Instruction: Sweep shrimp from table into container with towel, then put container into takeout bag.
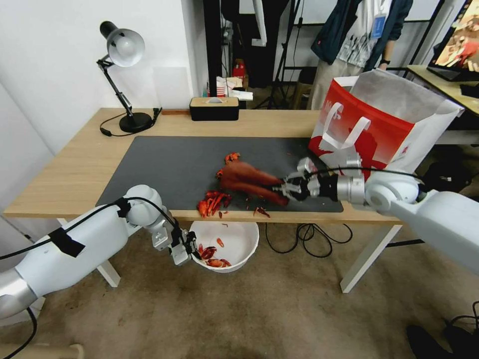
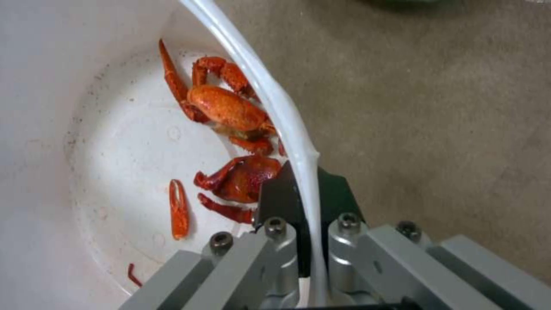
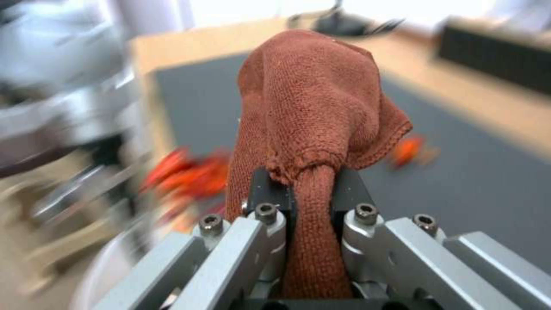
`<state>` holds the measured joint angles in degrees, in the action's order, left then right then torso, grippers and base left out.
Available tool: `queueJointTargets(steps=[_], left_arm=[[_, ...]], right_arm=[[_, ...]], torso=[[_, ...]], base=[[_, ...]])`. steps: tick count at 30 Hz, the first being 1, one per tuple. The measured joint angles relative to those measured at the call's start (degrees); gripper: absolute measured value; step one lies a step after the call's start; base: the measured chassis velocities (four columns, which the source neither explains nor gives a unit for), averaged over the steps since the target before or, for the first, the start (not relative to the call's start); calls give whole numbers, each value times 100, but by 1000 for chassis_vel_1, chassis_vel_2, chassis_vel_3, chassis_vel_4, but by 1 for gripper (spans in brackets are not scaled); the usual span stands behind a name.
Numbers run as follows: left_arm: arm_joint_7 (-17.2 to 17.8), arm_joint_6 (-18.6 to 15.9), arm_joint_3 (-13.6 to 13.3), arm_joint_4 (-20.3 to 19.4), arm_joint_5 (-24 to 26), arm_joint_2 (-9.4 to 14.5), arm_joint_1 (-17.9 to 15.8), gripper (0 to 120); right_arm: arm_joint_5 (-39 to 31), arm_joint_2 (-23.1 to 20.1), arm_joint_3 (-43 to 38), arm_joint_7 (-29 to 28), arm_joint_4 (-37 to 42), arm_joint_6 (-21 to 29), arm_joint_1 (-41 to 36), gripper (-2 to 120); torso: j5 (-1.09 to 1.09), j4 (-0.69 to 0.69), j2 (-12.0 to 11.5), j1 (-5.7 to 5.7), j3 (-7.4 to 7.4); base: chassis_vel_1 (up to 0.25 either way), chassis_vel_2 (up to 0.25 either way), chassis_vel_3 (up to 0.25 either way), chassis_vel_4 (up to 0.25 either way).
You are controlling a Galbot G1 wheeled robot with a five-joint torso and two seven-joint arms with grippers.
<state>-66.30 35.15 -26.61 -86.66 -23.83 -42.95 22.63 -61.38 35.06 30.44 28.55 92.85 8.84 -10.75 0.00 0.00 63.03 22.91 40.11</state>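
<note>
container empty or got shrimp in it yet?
Partly filled: a few shrimp lie in the container, most of its floor bare. More remain on the table.

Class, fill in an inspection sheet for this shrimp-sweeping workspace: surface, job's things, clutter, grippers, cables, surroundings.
Surface: table with dark mat.
Job's things: shrimp piled at the mat's front edge, some in the container held below the table edge; takeout bag stands open at the right.
Clutter: desk lamp, black box.
Grippers: left gripper shut on the container's rim; right gripper shut on the towel, over the mat.
Cables: loops on the floor.
Surroundings: a person behind the bag.
</note>
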Motion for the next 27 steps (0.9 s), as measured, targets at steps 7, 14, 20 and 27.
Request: queueJointTargets(steps=[7, 14, 20, 27], left_arm=[[-1, 107, 231, 130, 27, 108, 99, 0], [-17, 176, 381, 227, 39, 156, 162, 0], [-27, 250, 495, 304, 53, 195, 232, 0], [-26, 283, 624, 164, 83, 276, 372, 0]], right_arm=[[547, 978, 732, -1126, -1591, -38, 919, 5], [764, 1725, 969, -1060, -2880, 12, 1234, 5], [770, 2135, 1172, -727, -3597, -13, 1387, 5], [759, 2661, 1437, -15, -4378, -199, 1547, 5]], torso=[[-1, 0, 0, 1, 0], [-1, 0, 0, 1, 1], [-1, -1, 0, 2, 1], [0, 0, -1, 2, 0]], base=[[0, 0, 0, 0], [0, 0, 0, 0], [0, 0, 0, 0], [0, 0, 0, 0]])
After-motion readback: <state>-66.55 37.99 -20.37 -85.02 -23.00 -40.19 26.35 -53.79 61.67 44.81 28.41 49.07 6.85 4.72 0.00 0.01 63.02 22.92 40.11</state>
